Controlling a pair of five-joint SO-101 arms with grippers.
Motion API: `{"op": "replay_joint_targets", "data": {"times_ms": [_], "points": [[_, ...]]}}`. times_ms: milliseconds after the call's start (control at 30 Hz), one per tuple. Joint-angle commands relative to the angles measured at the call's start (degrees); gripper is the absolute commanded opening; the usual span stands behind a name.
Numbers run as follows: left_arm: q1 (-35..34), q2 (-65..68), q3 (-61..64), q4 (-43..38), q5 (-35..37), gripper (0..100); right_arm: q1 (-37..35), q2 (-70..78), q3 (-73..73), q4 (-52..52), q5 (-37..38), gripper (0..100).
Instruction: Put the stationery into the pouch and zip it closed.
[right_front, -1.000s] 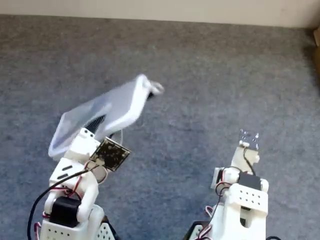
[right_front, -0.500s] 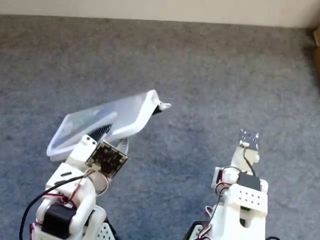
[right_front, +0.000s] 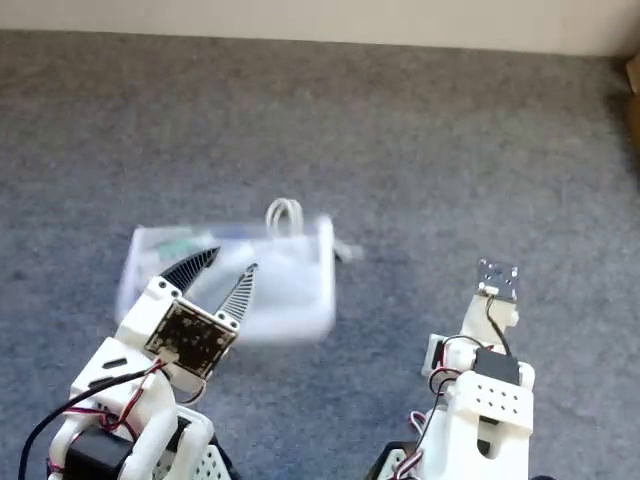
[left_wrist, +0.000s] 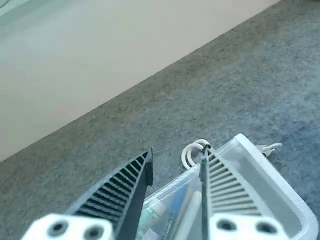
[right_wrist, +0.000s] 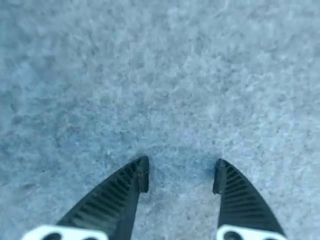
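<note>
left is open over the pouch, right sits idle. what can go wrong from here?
1. The left gripper hangs open above the pouch, holding nothing. The white loop beside it might snag on a descent.
2. The right gripper is open over bare carpet, apart from the pouch. Pulling the zip tab unbraced may just drag the pouch.
3. Whether it is zipped shut can't be seen. If not, the stationery could spill when lifted.

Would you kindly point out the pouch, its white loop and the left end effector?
pouch (right_front: 298, 285), high view, translucent side panel.
white loop (left_wrist: 186, 156), left wrist view, curved strand.
left end effector (right_front: 235, 260), high view, midway between fingertips.
</note>
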Motion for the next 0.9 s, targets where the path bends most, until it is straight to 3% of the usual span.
{"op": "replay_joint_targets", "data": {"times_ms": [0, 333, 533, 867], "points": [[1.1, -0.5, -7.1, 2.0, 4.1, 16, 0.1, -0.3, 0.5, -2.6, -0.2, 19.9], [0.7, -0.5, -10.8, 7.6, 4.5, 16, 0.1, -0.3, 0.5, -2.6, -0.2, 19.8], [0.1, -0.5, -10.7, 8.7, 4.3, 0, 0.0, -0.3, 0.6, -2.9, -0.2, 11.6], [-14.0, -0.5, -10.5, 10.1, 4.6, 0, -2.3, -0.3, 0.6, -2.9, -0.2, 5.6]]}}
